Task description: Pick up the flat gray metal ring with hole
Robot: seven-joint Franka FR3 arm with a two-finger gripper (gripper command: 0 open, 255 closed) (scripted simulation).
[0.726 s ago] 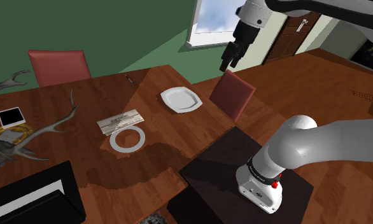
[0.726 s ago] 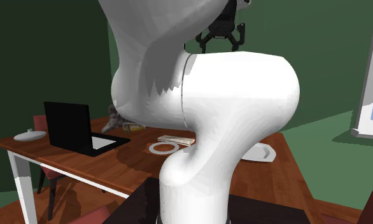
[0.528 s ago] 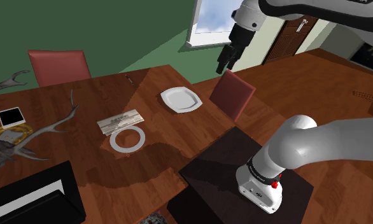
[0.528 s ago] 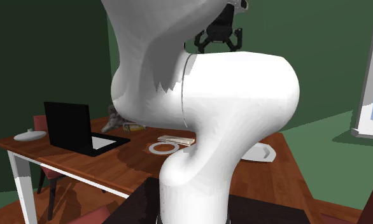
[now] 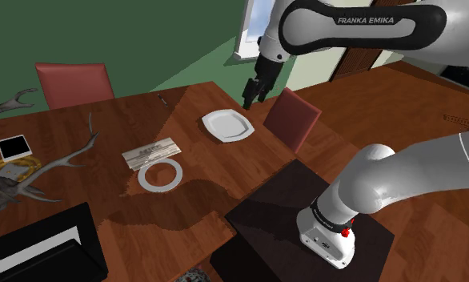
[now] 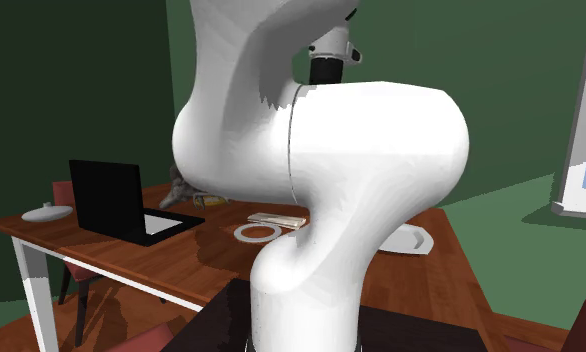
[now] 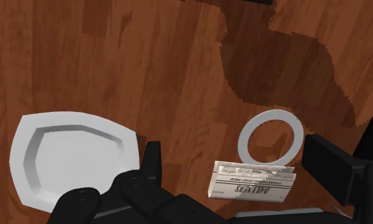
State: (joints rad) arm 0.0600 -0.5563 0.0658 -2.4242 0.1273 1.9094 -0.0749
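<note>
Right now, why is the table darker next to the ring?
Shoulder view: a shadow darkens the table beside the ring. Wrist view: that dark patch has jagged, blocky edges just beyond the ring, which itself stays bright.

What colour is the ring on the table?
The ring is plain light grey, almost white; the wrist view shows it best.

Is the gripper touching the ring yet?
Apart. The shoulder view shows the gripper in the air near the plate, the ring lying flat well away.
</note>
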